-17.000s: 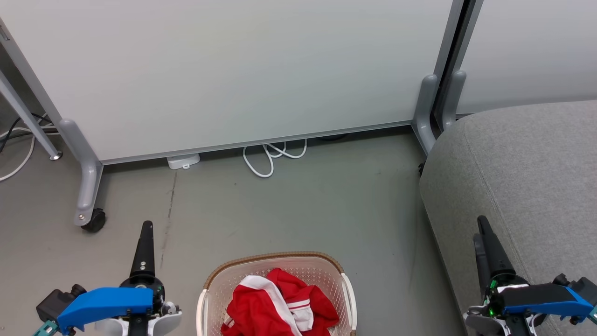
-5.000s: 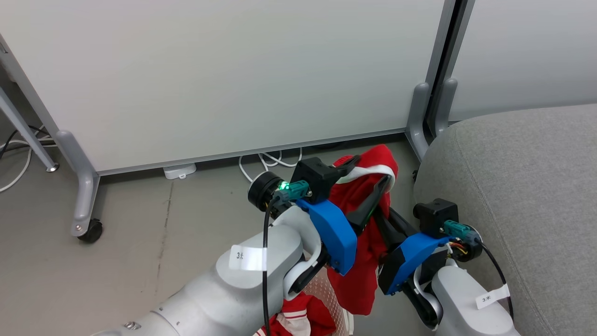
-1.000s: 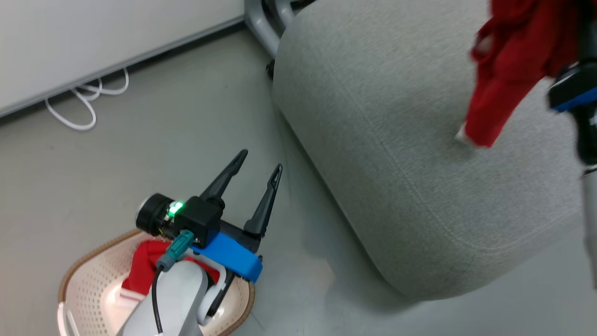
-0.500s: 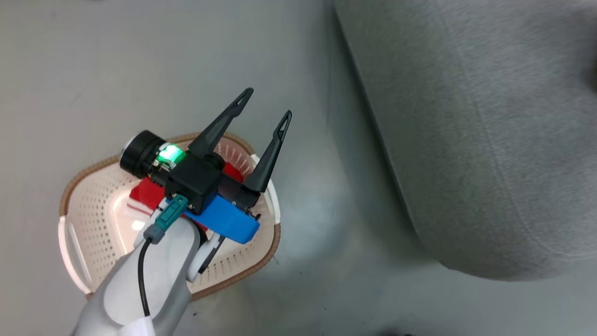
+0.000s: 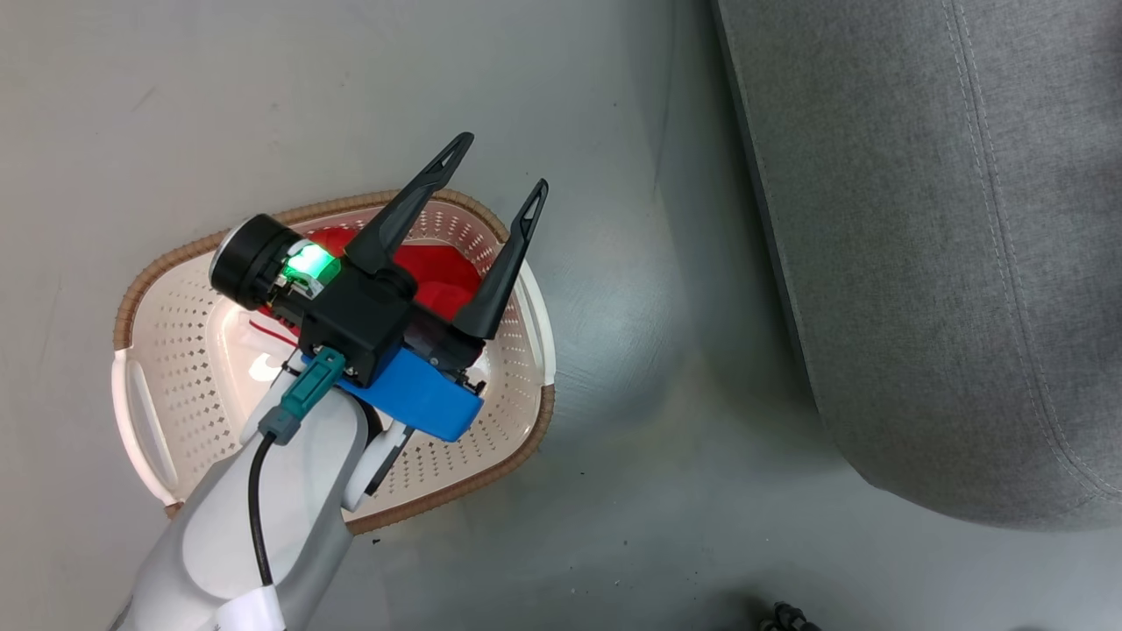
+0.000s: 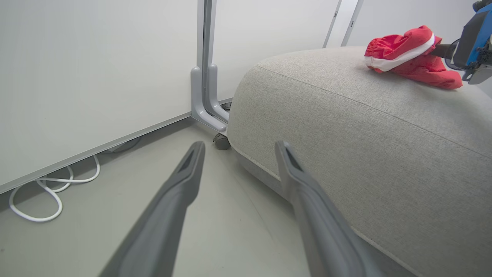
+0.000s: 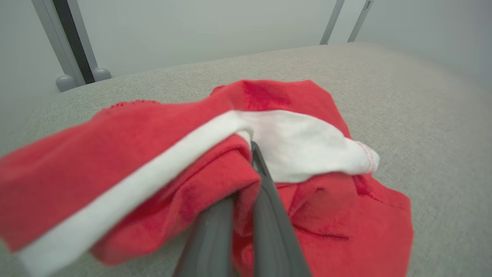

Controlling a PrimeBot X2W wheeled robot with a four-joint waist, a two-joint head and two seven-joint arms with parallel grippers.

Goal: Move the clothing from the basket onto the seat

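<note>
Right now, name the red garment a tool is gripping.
The garment on the seat: the right tool is shut on it. The other garment lies in the basket, under the open left tool.

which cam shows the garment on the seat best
Right wrist view: the garment is close up, clamped in the right gripper. Left wrist view has it small on the seat; head view faces the basket.

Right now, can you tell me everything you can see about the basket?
The basket is cream-white plastic dotted with little holes, with a brown woven-looking rim and a white handle on its side. It stands upright on the grey floor, beside the seat but apart from it. A red garment lies inside. The open left gripper is above it, hiding part of its inside.
</note>
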